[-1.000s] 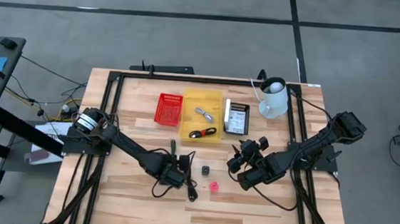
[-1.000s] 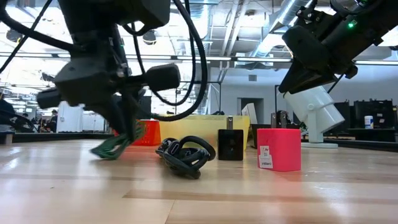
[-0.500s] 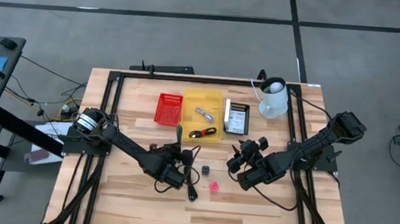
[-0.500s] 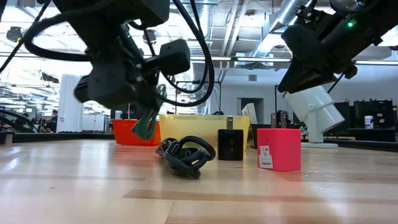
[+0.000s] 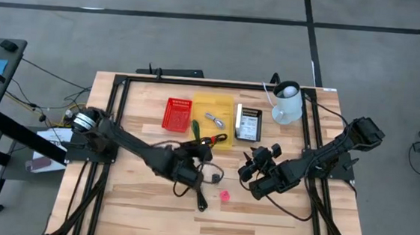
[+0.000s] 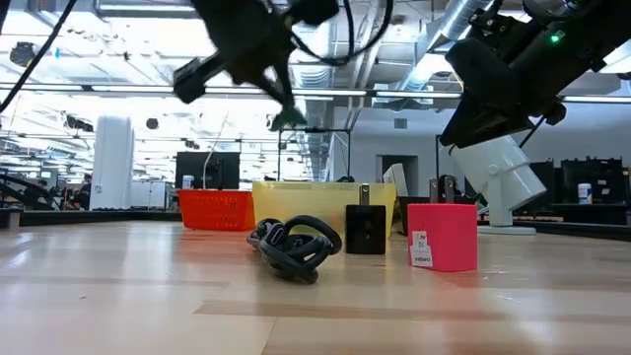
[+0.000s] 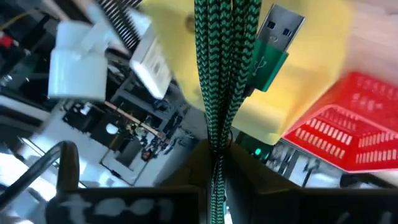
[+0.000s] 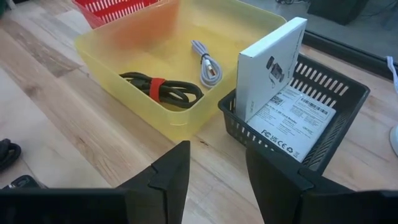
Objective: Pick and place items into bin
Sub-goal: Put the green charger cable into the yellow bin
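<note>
My left gripper (image 5: pixel 192 137) is shut on a green braided USB cable (image 7: pixel 219 68), raised above the table just short of the yellow bin's (image 5: pixel 212 110) near left corner. In the low view the cable (image 6: pixel 288 118) hangs high over the table. The bin holds a black cable with a red tie (image 8: pixel 158 87) and a grey cable (image 8: pixel 208 65). A black cable coil (image 6: pixel 293 245), a black cube plug (image 6: pixel 365 229) and a pink piece (image 6: pixel 442 237) lie on the table. My right gripper (image 8: pixel 217 177) stands open and empty, near the bin's right side. My left gripper pinches the bundled strands of the green cable (image 7: pixel 216 140) between its two fingers, several strands together. The fingers slant down toward the table's far side. The bundle and its green USB plug (image 7: pixel 273 46) stick out beyond the fingertips, lifted clear of the table.
A red basket (image 5: pixel 178 114) stands left of the yellow bin. To the bin's right is a black basket (image 5: pixel 248 124) with a white box in it. A white lamp (image 5: pixel 288 103) sits at the far right.
My left gripper has risen from the table with the green cable and moved toward the far edge, up to the yellow bin, tipping its fingers upward. The cable, which lay partly on the table, is now lifted clear.
</note>
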Robot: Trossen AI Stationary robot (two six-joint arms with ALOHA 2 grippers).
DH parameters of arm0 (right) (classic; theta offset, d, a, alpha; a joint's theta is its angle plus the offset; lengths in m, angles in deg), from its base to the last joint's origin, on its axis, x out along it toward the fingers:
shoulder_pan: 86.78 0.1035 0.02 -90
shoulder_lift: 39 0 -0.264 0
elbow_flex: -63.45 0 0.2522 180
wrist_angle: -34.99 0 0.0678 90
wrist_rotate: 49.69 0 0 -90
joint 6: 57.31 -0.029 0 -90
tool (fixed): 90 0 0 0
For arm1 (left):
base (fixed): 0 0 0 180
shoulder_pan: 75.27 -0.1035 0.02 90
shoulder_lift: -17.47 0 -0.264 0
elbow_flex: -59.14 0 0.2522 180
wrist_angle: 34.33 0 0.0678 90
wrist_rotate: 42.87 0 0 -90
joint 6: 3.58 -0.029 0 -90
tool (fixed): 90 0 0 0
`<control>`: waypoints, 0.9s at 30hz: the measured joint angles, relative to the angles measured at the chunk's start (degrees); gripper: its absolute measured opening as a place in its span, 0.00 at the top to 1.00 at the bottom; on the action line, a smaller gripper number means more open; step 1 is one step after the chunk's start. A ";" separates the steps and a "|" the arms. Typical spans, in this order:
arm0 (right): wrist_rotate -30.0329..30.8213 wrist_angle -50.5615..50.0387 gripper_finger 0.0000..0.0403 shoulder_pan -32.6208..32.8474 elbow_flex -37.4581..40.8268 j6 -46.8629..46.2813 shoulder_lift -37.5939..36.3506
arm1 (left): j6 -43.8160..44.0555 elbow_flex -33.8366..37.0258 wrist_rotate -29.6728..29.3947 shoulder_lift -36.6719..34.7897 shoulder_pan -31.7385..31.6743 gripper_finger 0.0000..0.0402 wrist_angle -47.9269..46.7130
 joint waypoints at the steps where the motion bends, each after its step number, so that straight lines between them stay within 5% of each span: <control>1: 0.00 0.08 0.63 0.00 0.00 0.00 0.00 | 0.30 -0.66 0.95 -0.81 -0.75 0.98 0.04; 18: 0.00 0.37 0.64 0.00 0.00 -0.02 0.00 | -2.44 -2.98 28.65 -8.83 -24.96 0.98 3.73; 27: 0.74 0.11 0.65 0.00 0.00 0.06 0.00 | -7.40 -2.62 44.38 -8.81 -29.79 0.98 11.46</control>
